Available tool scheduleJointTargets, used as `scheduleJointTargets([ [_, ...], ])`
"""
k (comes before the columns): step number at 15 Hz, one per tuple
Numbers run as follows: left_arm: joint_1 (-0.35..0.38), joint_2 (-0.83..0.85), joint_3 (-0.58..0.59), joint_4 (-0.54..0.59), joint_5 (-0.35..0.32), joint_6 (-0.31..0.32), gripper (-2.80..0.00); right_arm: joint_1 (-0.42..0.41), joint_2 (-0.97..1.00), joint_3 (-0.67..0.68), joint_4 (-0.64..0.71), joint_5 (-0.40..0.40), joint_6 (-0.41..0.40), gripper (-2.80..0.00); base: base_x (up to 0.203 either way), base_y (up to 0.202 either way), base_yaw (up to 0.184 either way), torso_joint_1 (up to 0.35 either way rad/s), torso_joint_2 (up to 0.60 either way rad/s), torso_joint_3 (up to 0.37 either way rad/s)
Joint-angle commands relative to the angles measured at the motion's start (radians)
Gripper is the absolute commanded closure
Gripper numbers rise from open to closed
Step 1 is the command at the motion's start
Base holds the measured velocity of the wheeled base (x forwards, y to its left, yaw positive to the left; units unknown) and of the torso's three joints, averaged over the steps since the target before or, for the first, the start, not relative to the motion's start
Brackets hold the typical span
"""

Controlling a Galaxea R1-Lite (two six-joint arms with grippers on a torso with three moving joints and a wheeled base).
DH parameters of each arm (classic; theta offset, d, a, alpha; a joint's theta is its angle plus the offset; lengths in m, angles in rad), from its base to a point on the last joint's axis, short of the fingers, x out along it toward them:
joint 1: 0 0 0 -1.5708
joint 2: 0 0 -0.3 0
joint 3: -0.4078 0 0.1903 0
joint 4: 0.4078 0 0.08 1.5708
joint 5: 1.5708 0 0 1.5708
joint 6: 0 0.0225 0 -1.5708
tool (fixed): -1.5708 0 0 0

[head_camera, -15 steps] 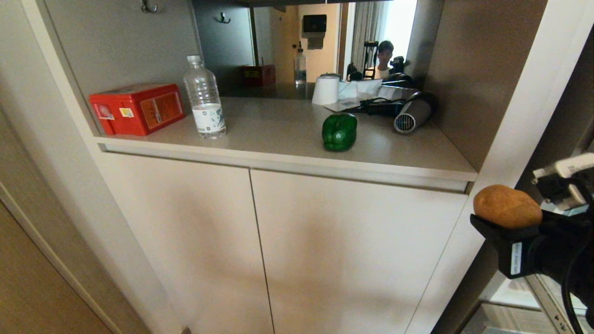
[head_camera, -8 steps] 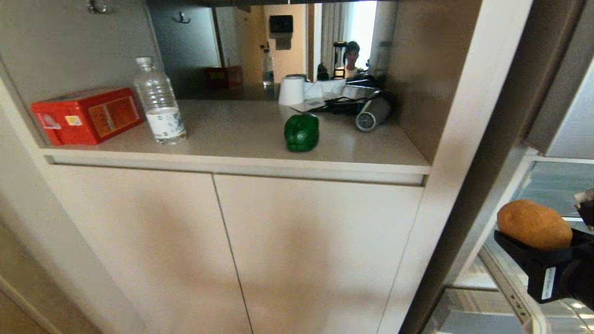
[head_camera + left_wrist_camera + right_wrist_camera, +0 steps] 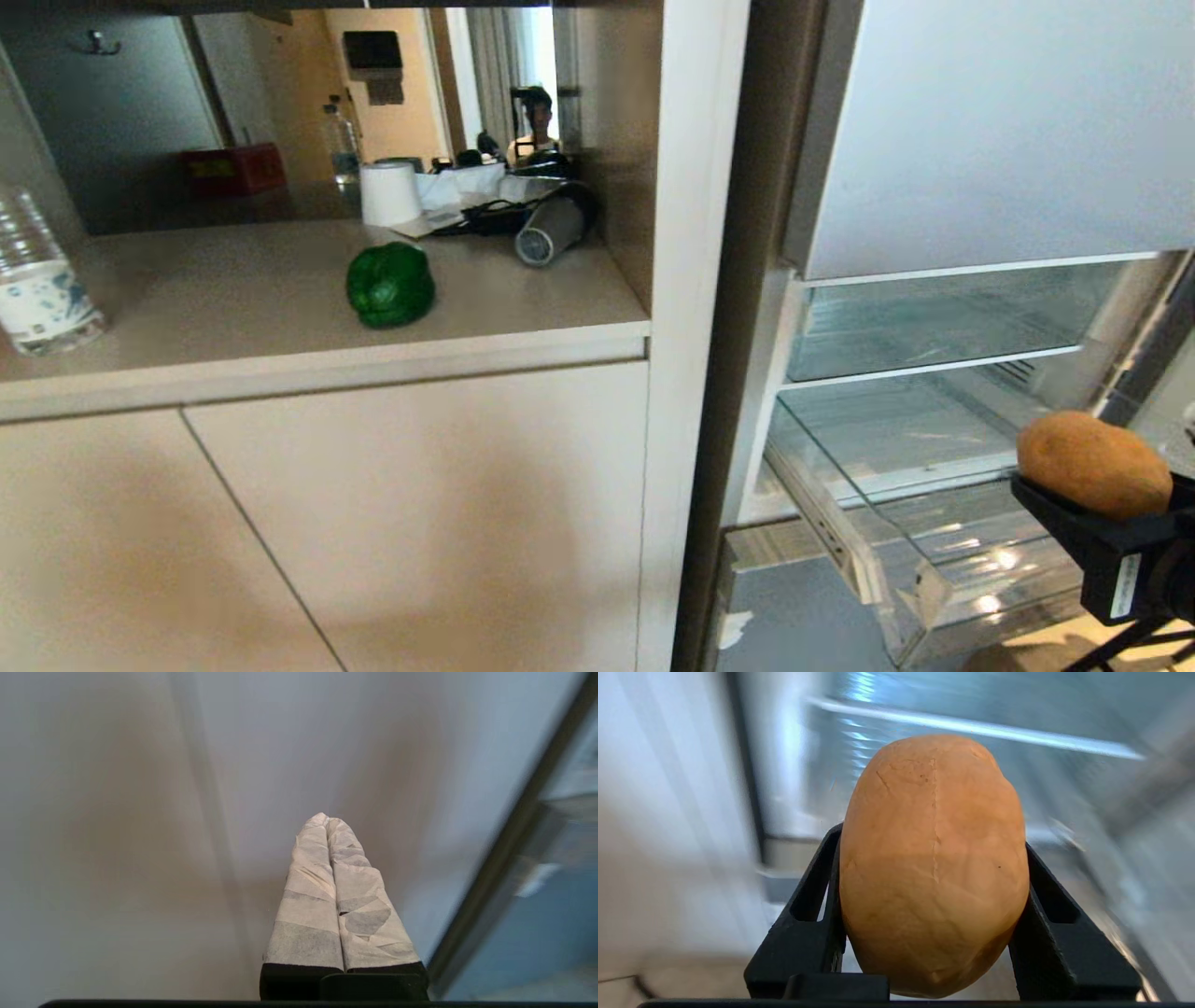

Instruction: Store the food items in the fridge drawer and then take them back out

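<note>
The fridge point(image 3: 971, 131) stands open at the right, beside a beige cabinet point(image 3: 420, 504) whose recessed shelf point(image 3: 523, 299) carries the remaining goods. One clear drawer point(image 3: 896, 523) is pulled out below a glass shelf of the fridge, and nothing is seen lying in it. Progress is judged early: neither food item is stored yet, and the whole return trip is left. One potato point(image 3: 1094, 465) is gripped in the right pincer point(image 3: 1106, 523), its black fingers closed against both sides of it, held well short of the open drawer; carrying it over to the drawer is judged the next step. One green pepper point(image 3: 390, 285) sits untouched on the cabinet shelf, well apart from the fridge, and must be fetched after. The left pincer point(image 3: 327, 826) is idle facing the cabinet front, its two taped fingers pressed together and empty. Count otherwise on the shelf: one water bottle point(image 3: 37, 289) at the left edge, one white paper roll point(image 3: 390, 194), one hair dryer point(image 3: 551, 229). A mirror behind reflects a person.
</note>
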Motion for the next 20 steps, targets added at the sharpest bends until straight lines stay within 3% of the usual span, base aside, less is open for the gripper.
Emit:
scheduleJointTargets([
  [1,0.000,0.000,0.000,0.000,0.000,0.000,0.00,-0.001,0.001,0.004,-0.002,-0.003,-0.001,0.00,0.000,0.008,-0.174,-0.002,0.01,0.002],
  [5,0.000,0.000,0.000,0.000,0.000,0.000,0.00,-0.004,0.041,-0.009,-0.004,0.044,-0.001,0.00,-0.002,0.008,-0.155,0.001,0.00,0.004],
  [8,0.000,0.000,0.000,0.000,0.000,0.000,0.00,-0.075,0.182,-0.076,-0.009,0.083,0.008,0.00,0.000,0.000,-0.027,-0.001,0.00,0.000],
  [14,0.000,0.000,0.000,0.000,0.000,0.000,0.00,-0.348,0.551,-0.322,-0.005,0.359,0.033,0.00,0.000,0.000,0.000,0.000,0.00,0.000],
  [20,0.000,0.000,0.000,0.000,0.000,0.000,0.00,-0.483,0.819,-0.480,-0.011,0.542,0.038,0.00,0.000,0.000,0.000,0.000,0.00,0.000],
])
